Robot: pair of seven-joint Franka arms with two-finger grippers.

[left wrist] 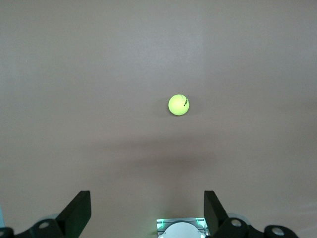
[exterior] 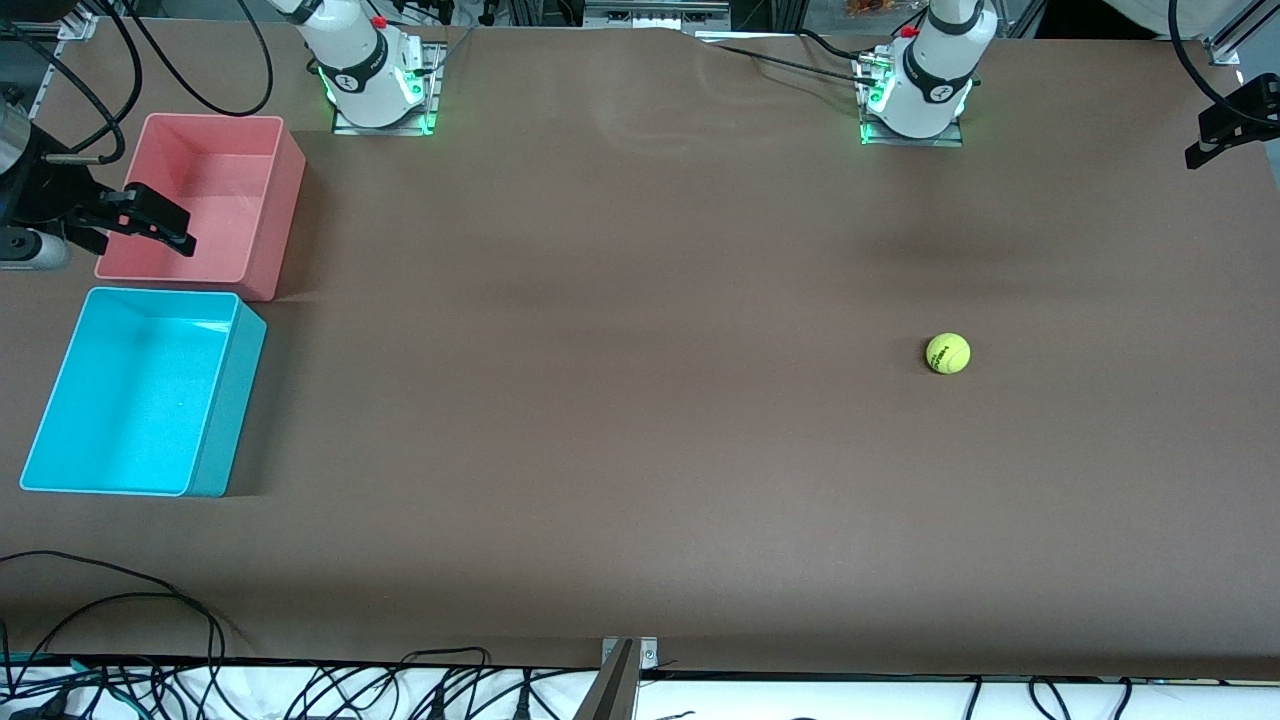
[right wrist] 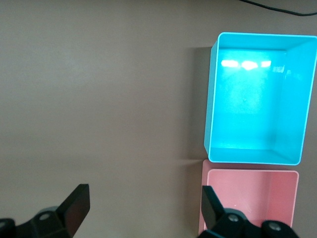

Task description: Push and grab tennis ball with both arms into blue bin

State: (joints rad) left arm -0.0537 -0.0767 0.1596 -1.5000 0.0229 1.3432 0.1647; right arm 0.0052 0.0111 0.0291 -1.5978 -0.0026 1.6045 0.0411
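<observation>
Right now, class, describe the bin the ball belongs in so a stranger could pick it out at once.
Start at the brown table and go to the right arm's end, where two open bins sit side by side. The blue bin is the one nearer the front camera. Its bright cyan walls set it apart from the pink bin of like size.

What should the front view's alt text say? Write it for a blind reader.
A tennis ball lies alone on the brown table toward the left arm's end. At the right arm's end a blue bin sits beside a pink bin, the blue one nearer the camera.
</observation>
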